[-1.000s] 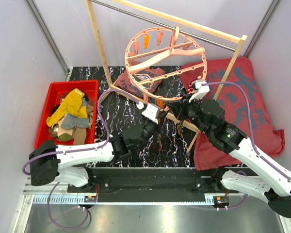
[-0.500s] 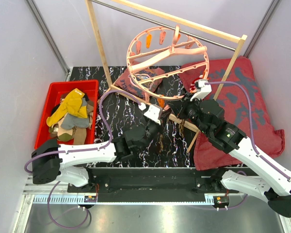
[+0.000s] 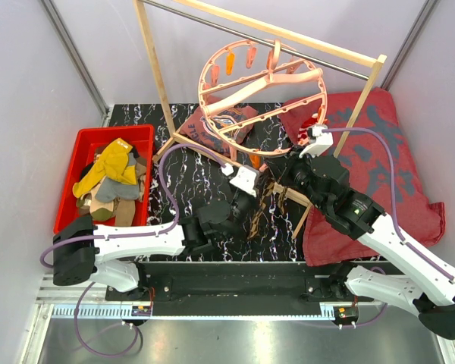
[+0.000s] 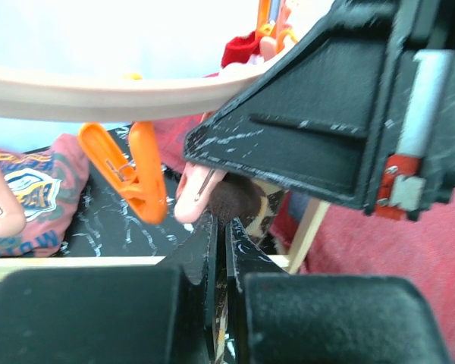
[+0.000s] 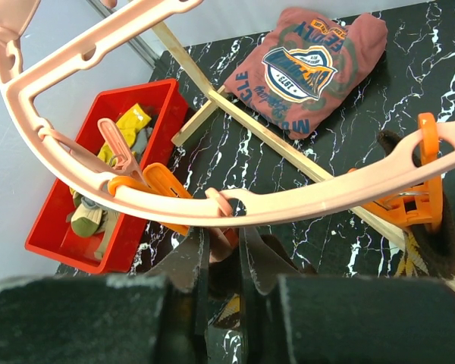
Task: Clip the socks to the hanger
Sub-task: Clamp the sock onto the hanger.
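Observation:
The salmon-pink ring hanger hangs tilted from the wooden rack. My left gripper is shut on a brown argyle sock and holds its dark cuff up against a pink clip under the rim. My right gripper is shut on that same pink clip, one finger on each side, just below the rim. Another argyle sock hangs from an orange clip. More socks lie in the red bin.
The red bin stands at the left. A folded dark-red printed shirt lies under the hanger. The wooden rack has a base bar crossing the table. A large dark-red cloth lies at the right.
My left gripper has barely moved. My right gripper has barely moved. The hanger has swung slightly to the right.

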Robot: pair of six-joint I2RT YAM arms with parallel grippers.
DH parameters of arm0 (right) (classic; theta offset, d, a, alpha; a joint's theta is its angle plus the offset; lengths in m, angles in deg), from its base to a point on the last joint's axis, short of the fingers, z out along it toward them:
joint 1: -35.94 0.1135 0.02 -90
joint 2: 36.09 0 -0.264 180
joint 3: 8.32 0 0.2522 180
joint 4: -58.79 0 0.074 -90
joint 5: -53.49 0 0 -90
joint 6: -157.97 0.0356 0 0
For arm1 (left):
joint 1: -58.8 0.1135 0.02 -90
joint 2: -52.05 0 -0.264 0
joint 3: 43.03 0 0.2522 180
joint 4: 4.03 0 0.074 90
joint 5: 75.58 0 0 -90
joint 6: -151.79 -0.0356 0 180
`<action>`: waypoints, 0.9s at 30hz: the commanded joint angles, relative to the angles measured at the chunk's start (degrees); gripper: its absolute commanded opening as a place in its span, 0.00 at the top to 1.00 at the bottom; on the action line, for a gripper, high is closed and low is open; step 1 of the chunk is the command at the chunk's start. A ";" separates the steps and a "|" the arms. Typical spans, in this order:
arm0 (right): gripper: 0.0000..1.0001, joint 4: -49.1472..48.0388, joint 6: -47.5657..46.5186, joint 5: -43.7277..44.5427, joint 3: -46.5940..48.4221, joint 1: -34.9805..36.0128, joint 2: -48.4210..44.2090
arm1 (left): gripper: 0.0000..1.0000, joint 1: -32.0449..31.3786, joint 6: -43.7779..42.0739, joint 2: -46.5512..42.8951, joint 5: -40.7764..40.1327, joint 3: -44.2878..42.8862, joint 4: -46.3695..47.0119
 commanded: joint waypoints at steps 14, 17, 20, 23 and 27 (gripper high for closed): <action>1.00 0.22 -2.34 4.68 2.46 0.34 -2.40 | 1.00 -0.18 -0.73 0.99 -10.29 1.28 0.47; 1.00 0.31 -2.25 5.64 2.37 0.34 -2.67 | 1.00 -0.18 0.83 1.43 -10.73 1.19 0.03; 1.00 0.22 -1.82 6.52 2.11 0.34 -2.93 | 1.00 -0.26 1.20 1.43 -11.17 0.76 -0.06; 1.00 0.22 -1.38 7.75 1.93 0.34 -3.19 | 1.00 -0.35 2.34 1.70 -13.19 0.23 -1.11; 1.00 0.31 -0.85 9.07 1.93 0.34 -2.93 | 1.00 -0.35 4.19 1.61 -12.50 0.23 -1.73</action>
